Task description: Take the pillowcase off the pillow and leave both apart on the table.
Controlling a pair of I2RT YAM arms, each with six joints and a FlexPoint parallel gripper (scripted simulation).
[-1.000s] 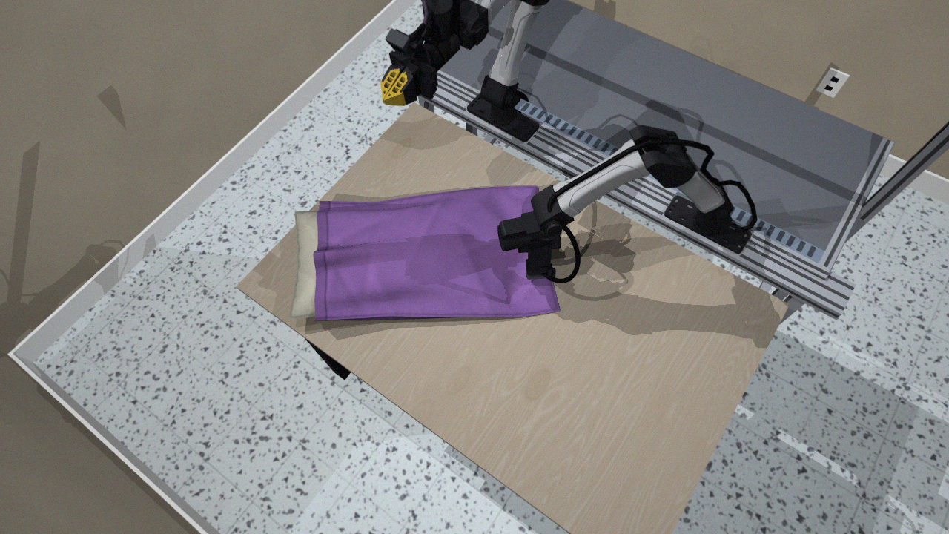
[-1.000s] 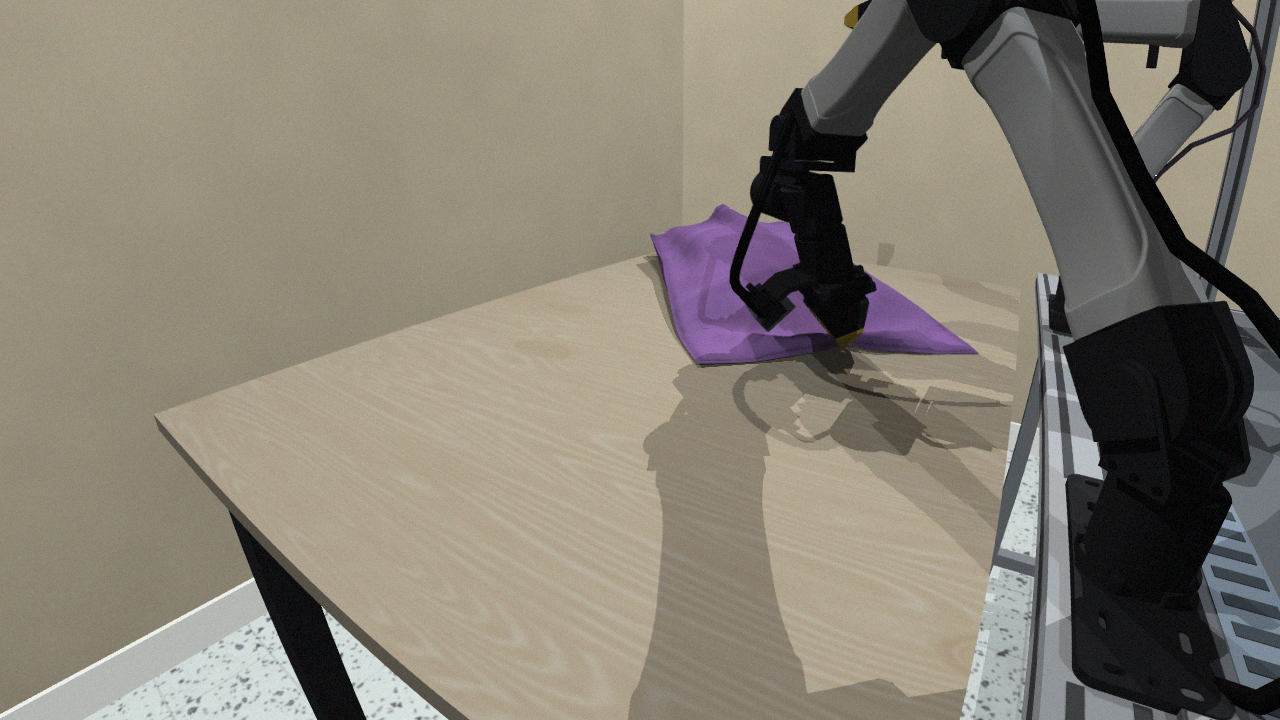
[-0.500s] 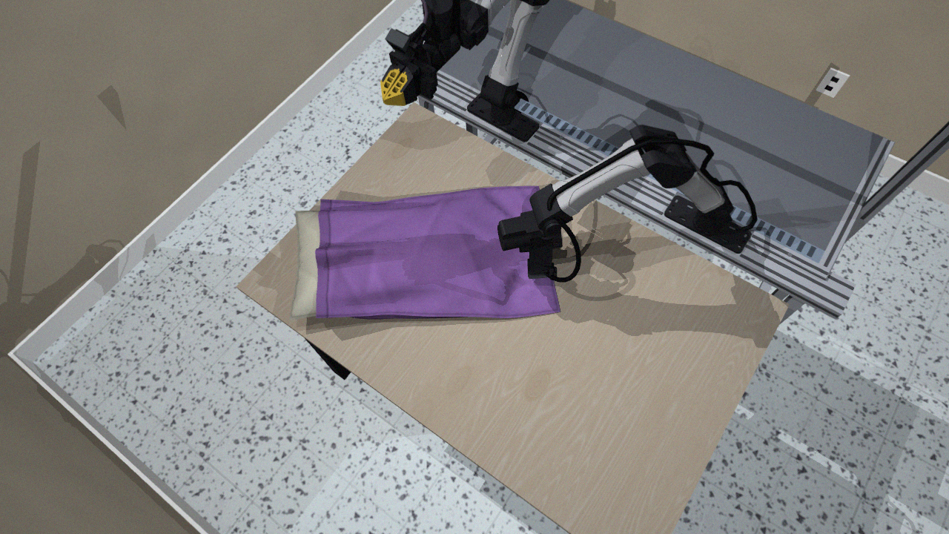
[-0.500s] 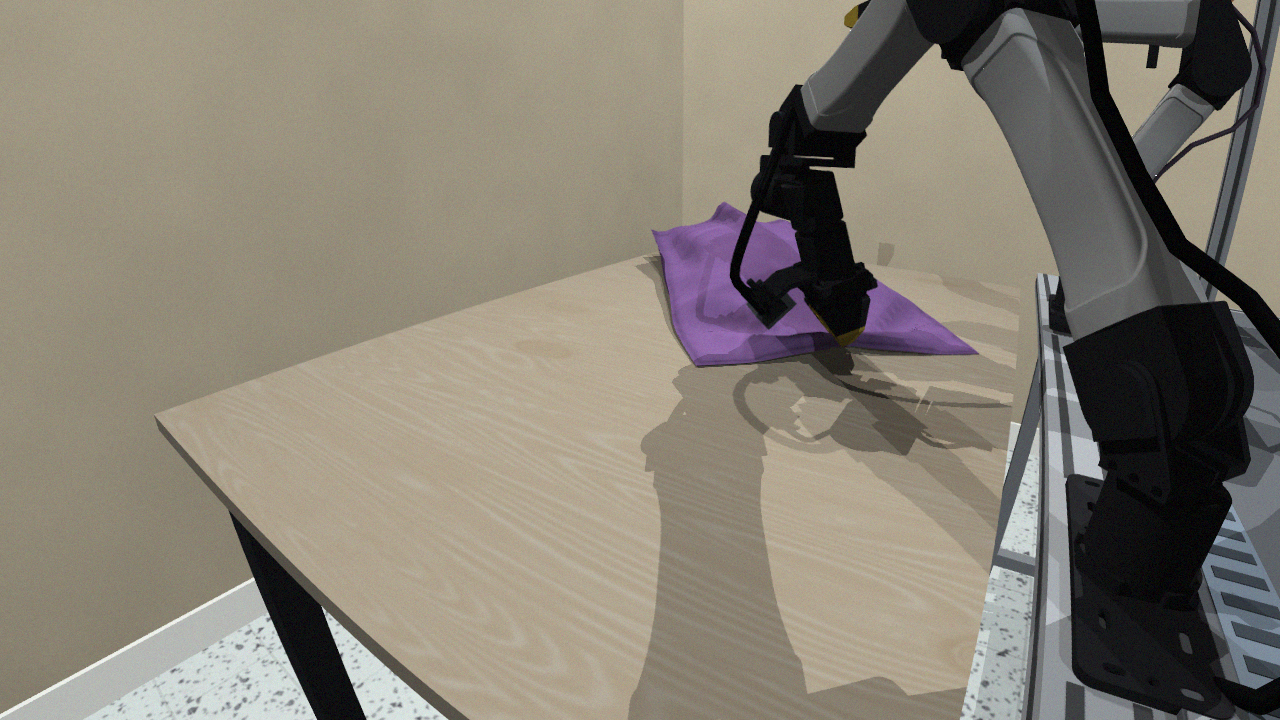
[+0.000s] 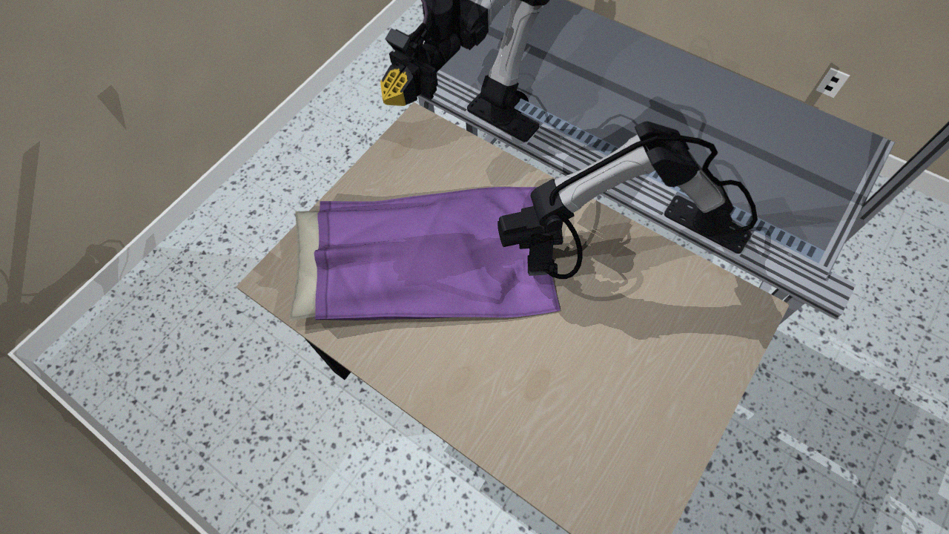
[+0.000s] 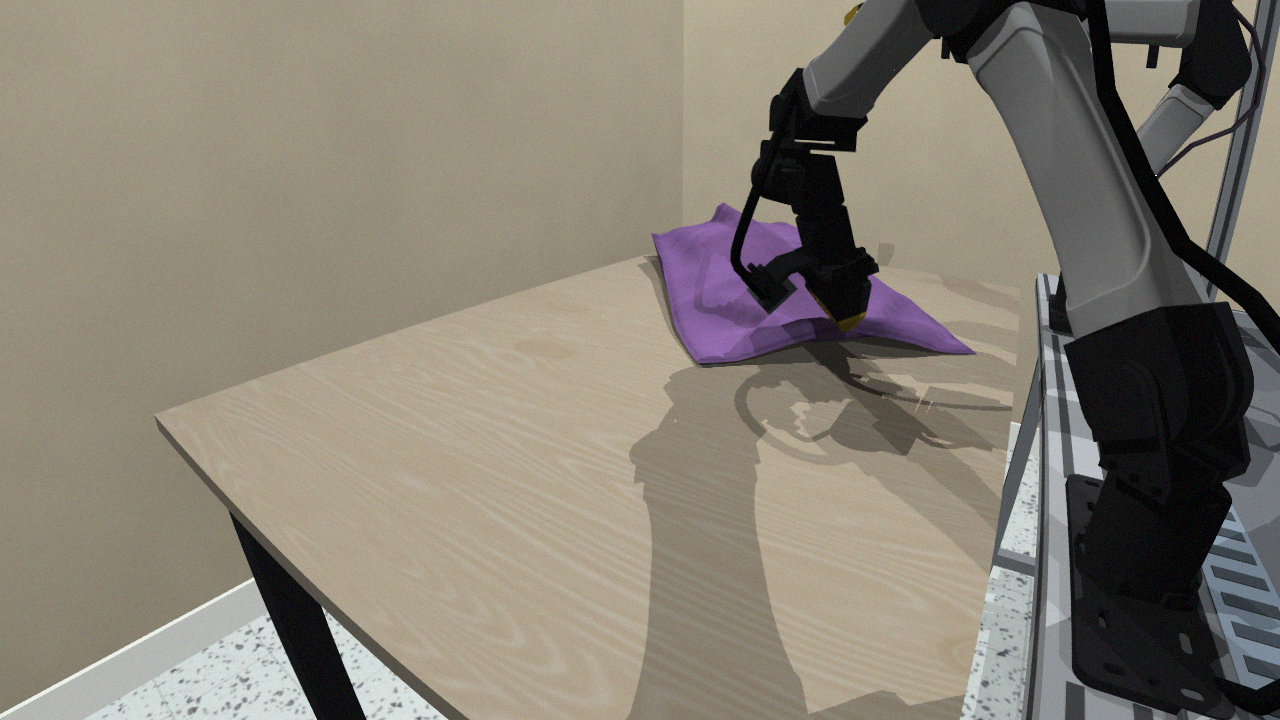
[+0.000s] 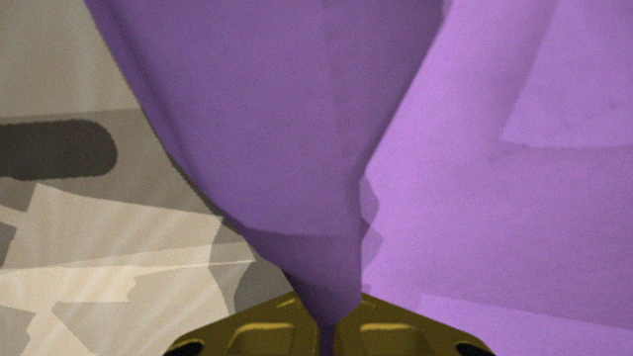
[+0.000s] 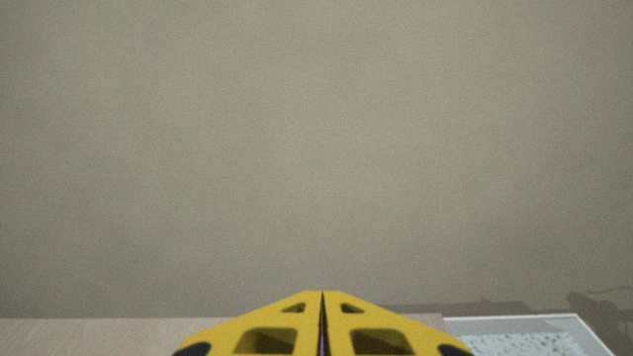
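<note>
1. Evidently, the step in hand is drawing the purple pillowcase (image 5: 411, 279) (image 6: 707, 277) (image 7: 257, 124) (image 8: 321, 341) off the cream pillow (image 5: 304, 265), which shows only at the open end; most of the job seems to remain.
2. The left gripper (image 5: 540, 255) (image 6: 845, 324) (image 7: 325, 303) is pinching a fold of the pillowcase at its closed end. The fold rises into its fingertips, and the rest stretches away from it across the bench (image 5: 630, 371) (image 6: 447, 447) (image 7: 40, 74) (image 8: 74, 336).
3. The visible strip of pillow lies at the far end of the cloth from that gripper.
4. The right gripper (image 5: 394, 87) (image 6: 852, 13) (image 8: 321, 307) is pressed together, holding nothing, well apart from the cloth.
5. The next move probably calls for the left gripper to pull away from the open end; the pillow may drag along inside.
</note>
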